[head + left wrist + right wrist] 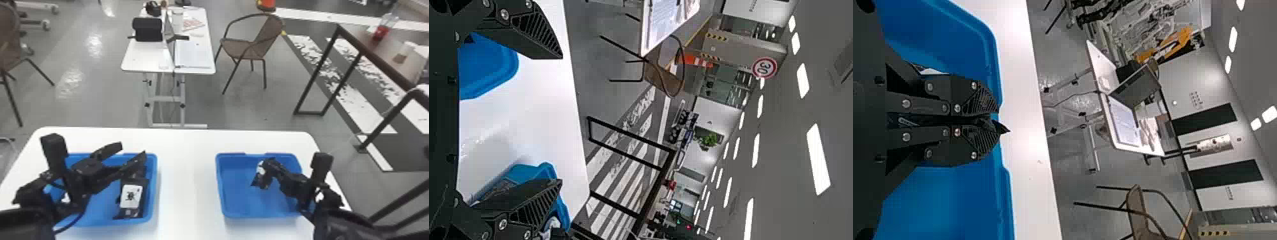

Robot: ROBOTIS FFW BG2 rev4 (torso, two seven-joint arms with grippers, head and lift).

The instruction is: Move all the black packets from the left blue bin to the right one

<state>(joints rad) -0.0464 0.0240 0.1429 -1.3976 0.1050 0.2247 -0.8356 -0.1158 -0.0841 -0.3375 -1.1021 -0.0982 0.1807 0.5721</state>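
Has a black packet [262,182] clamped between the fingers of the right gripper [266,164], above the floor of the right blue bin [236,188]. Pinches it with both fingertips drawn close together, letting a dark, pointed corner poke out past them in the right wrist view. Bears a whitish patch on that packet in the head view. Holds the left gripper [132,150] over the left blue bin [103,207], fingers spread wide apart, with tips toward the far right part of the bin. Lies below them, close to the right wall of the left blue bin: a black packet with a white card-like panel [131,196], marked with a dark figure. Reveals more dark material just beyond it, beneath the nearer finger; cannot tell whether to count that as a separate packet. Stand well apart on a white table [186,178], both bins. Looks out past the far edge onto a white desk [143,60] with papers, a brown armchair [242,49] just to its right, and a black-framed table [380,67] farther right.
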